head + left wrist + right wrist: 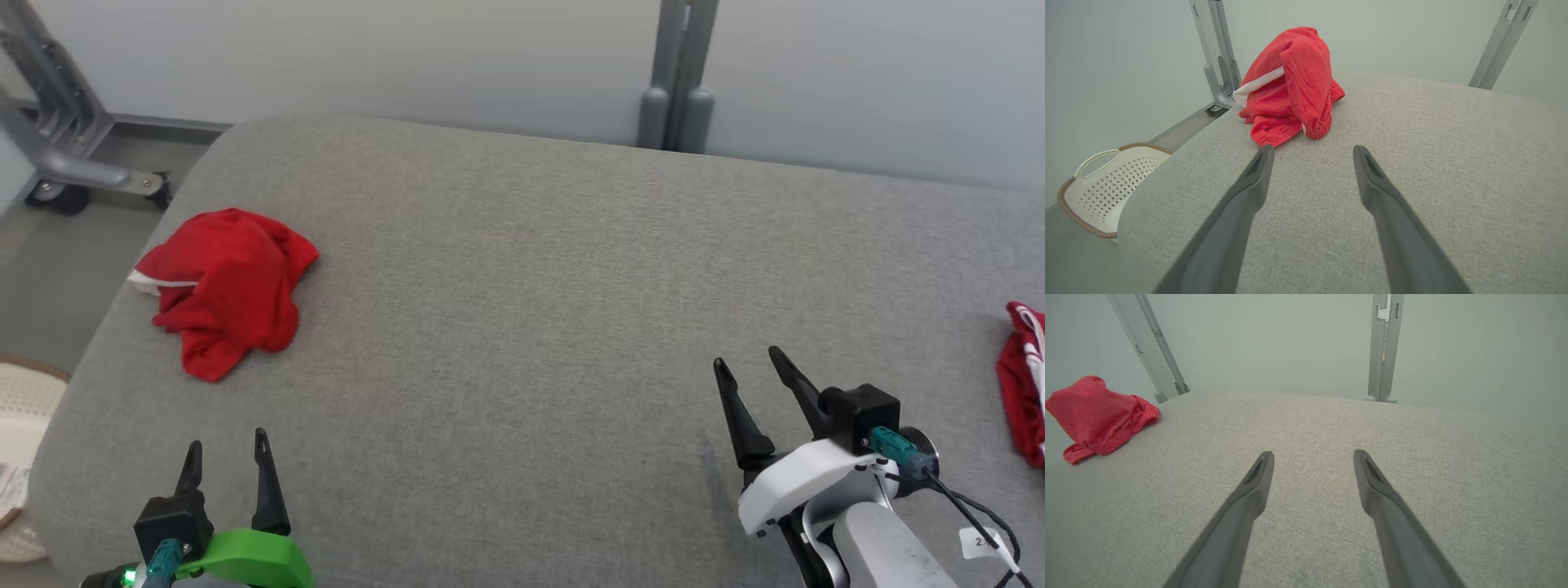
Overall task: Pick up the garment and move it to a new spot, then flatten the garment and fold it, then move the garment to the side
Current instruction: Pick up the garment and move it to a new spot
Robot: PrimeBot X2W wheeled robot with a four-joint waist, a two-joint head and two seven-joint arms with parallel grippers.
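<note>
Red cloth, the garment [224, 286], lies crumpled in a heap at the far left of the grey padded surface [522, 269], close to its left edge. I judge nothing of the task done so far: it is not lifted, flattened or folded. My left gripper [228, 438] hovers on the near side of it, jaws apart and empty. My right gripper [746, 358] hangs well apart on the right, jaws likewise spread. Picking up comes first.

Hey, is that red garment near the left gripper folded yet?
No, crumpled: the red garment sits in a lumpy, bunched heap, not laid flat.
</note>
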